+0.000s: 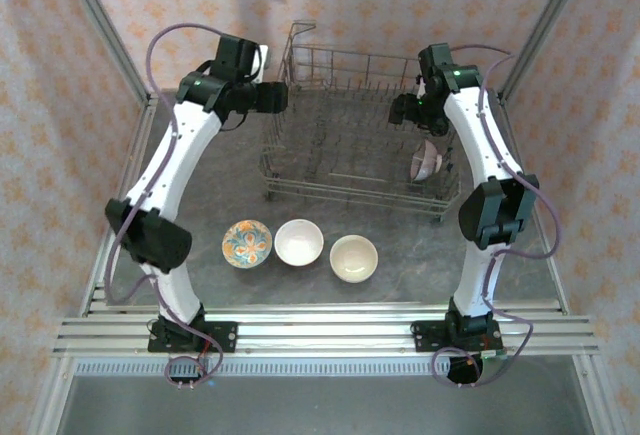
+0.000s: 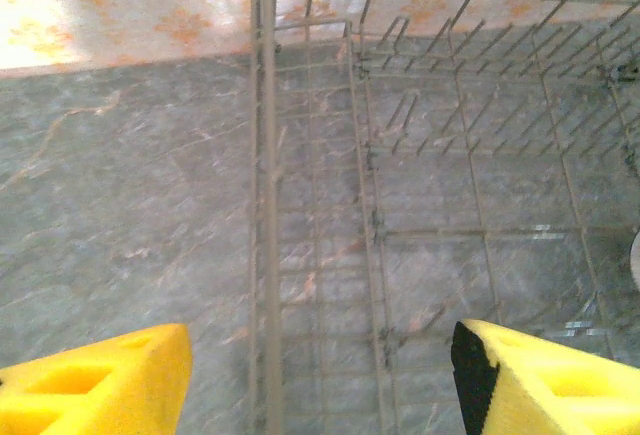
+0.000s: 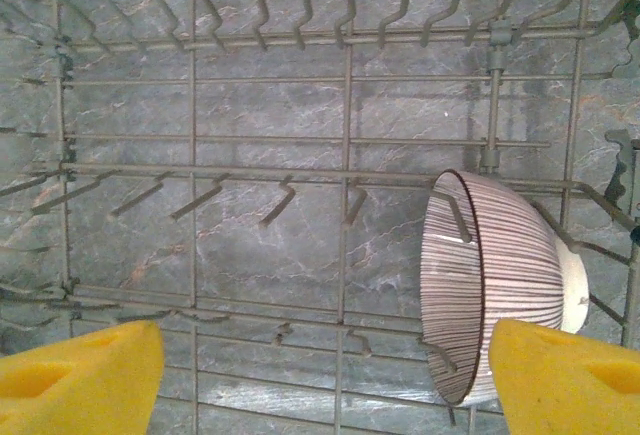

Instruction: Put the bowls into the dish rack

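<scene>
A grey wire dish rack [image 1: 350, 187] sat far back on the marbled desk [image 1: 420, 255], a mauve striped ceramic bowl [image 3: 490, 285] on edge among its right-end tines. A floral bowl [image 1: 247, 243], white bowl [image 1: 298, 241] and cream bowl [image 1: 353, 258] lined the desk before it. Left tool [image 2: 320, 375] and right tool [image 3: 325, 375] hung open, empty, above the rack.

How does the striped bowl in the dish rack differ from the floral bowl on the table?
The striped bowl stands on edge between tines of the dish rack; the floral bowl sits upright on the table. The striped bowl carries fine dark lines outside; the floral bowl shows orange-and-blue flowers inside. Both are small and round.
</scene>
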`<move>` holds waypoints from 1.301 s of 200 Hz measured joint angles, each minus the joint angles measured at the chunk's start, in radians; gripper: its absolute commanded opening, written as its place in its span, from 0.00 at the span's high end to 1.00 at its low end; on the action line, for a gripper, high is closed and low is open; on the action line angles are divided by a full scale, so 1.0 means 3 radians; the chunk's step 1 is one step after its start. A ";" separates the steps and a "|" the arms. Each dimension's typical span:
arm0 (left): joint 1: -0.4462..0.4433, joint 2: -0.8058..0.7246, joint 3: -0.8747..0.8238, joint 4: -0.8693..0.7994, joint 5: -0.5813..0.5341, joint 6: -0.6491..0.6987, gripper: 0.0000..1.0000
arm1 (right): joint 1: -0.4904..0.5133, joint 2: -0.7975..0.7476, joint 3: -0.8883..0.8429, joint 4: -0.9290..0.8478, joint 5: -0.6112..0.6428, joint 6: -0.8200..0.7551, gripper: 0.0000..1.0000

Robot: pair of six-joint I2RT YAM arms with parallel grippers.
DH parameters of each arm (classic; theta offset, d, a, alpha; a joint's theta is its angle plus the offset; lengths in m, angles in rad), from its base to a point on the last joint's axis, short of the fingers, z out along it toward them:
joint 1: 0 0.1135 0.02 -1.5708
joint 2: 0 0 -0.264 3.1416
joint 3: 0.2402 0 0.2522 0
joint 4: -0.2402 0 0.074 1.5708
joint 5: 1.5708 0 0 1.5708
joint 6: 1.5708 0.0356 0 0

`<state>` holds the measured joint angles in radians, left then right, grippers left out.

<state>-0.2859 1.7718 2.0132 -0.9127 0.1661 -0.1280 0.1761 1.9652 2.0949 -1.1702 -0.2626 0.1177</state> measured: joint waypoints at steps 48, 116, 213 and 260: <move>-0.0549 -0.0701 -0.0668 -0.0092 -0.0182 0.0286 0.34 | 0.0061 -0.0478 -0.0318 0.0013 -0.0029 0.0001 0.15; -0.1581 -0.0731 -0.1118 -0.0226 -0.0070 0.0431 0.47 | 0.0085 -0.0998 -0.0944 0.0042 -0.0064 0.0001 0.15; -0.2185 0.0000 -0.1286 -0.0114 0.0196 0.0394 0.53 | 0.0084 -0.1603 -0.1518 0.0090 -0.0020 0.0001 0.15; -0.2132 0.0210 -0.1436 -0.0047 0.0233 0.0397 0.51 | 0.0084 -0.1719 -0.1607 0.0092 -0.0011 0.0001 0.14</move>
<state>-0.9257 1.8347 1.5826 -0.9268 0.2359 -0.0090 0.2012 1.4494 1.6127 -1.1427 -0.2661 0.1181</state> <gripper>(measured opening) 0.484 0.856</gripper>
